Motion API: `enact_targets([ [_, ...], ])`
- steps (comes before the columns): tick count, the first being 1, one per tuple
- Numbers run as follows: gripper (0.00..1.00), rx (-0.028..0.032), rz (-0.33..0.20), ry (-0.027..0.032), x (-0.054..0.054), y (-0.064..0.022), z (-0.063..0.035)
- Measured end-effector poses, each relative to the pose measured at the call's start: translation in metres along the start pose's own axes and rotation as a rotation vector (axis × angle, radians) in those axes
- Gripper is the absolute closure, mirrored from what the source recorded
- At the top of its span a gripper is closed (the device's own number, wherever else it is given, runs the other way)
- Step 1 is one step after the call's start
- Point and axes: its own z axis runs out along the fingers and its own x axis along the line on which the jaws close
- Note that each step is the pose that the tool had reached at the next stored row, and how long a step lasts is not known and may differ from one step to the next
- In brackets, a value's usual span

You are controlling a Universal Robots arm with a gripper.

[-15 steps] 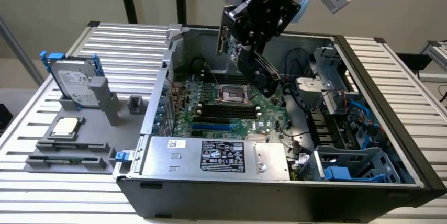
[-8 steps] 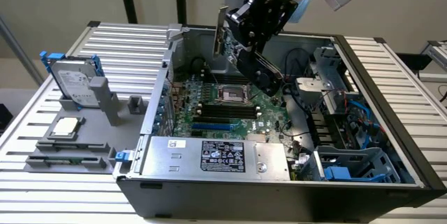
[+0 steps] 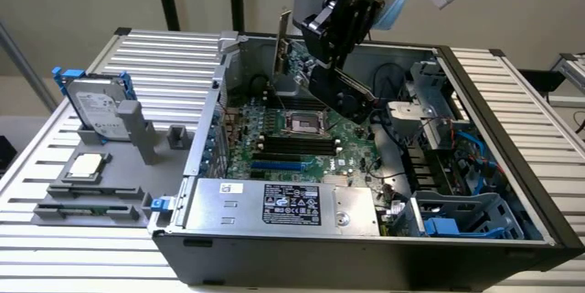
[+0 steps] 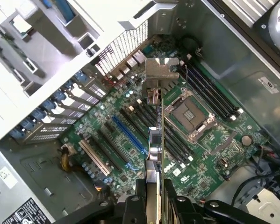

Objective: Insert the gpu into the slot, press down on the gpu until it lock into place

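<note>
- Exterior view: the hand (image 3: 336, 40) is closed on the flat green circuit-board gpu with a black cooler block (image 3: 343, 91). It holds the card tilted in the air, well above the large green motherboard (image 3: 302, 135) inside the open black metal computer case (image 3: 366, 265) on the slatted table (image 3: 55, 252).
- The card's thin silver end bracket (image 3: 284, 40) points toward the rear wall of the case. The long narrow bright-blue plastic slot (image 3: 277, 166) lies empty, nearer the front and well apart from the card.
- Wrist view: the hand (image 4: 154, 205) clamps the gpu (image 4: 154, 144), which is seen edge-on with its bracket (image 4: 161, 70) at the far end. The blue slot (image 4: 129, 135) runs at an angle to the card's edge, beside the parallel black memory slots (image 4: 210, 93).
- Doing it well, as I judge it:
  - Level the card and turn it until its edge runs parallel to the blue slot.
  - Set it directly over the slot, with the bracket at the rear openings.
  - Come straight down, and do not mistake the black slots for the target.
</note>
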Motion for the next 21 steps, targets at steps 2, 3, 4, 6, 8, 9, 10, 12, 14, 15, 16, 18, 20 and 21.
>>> enact_targets([
  [2, 0.74, 0.001, -0.034, 0.0008, 0.0, 0.0, 0.0],
  [3, 0.74, 0.0015, -0.052, 0.001, 0.0, 0.0, 0.0],
  [4, 0.74, 0.0021, -0.07, 0.0012, 0.0, 0.0, 0.0],
  [6, 0.74, 0.0032, -0.103, 0.0009, 0.0, 0.0, 0.0],
  [8, 0.74, 0.0044, -0.135, -0.0008, 0.0, 0.0, 0.0001],
  [9, 0.74, 0.0053, -0.151, -0.0017, 0.0, 0.0, 0.0],
  [10, 0.74, 0.0062, -0.166, -0.0028, 0.0, 0.0, -0.0001],
  [12, 0.74, 0.0077, -0.199, -0.0058, 0.0, 0.0, 0.0],
  [14, 0.74, 0.0093, -0.229, -0.0085, 0.0, 0.0, 0.0],
  [15, 0.74, 0.0101, -0.244, -0.0099, 0.0, 0.0, 0.0],
  [16, 0.74, 0.0109, -0.26, -0.0113, 0.0, 0.0, 0.0],
  [18, 0.74, 0.0125, -0.291, -0.0141, 0.0, 0.0, 0.0],
  [20, 0.74, 0.0141, -0.322, -0.017, 0.0, 0.0, 0.0001],
  [21, 0.74, 0.0149, -0.337, -0.0184, 0.0, 0.0, 0.0001],
])
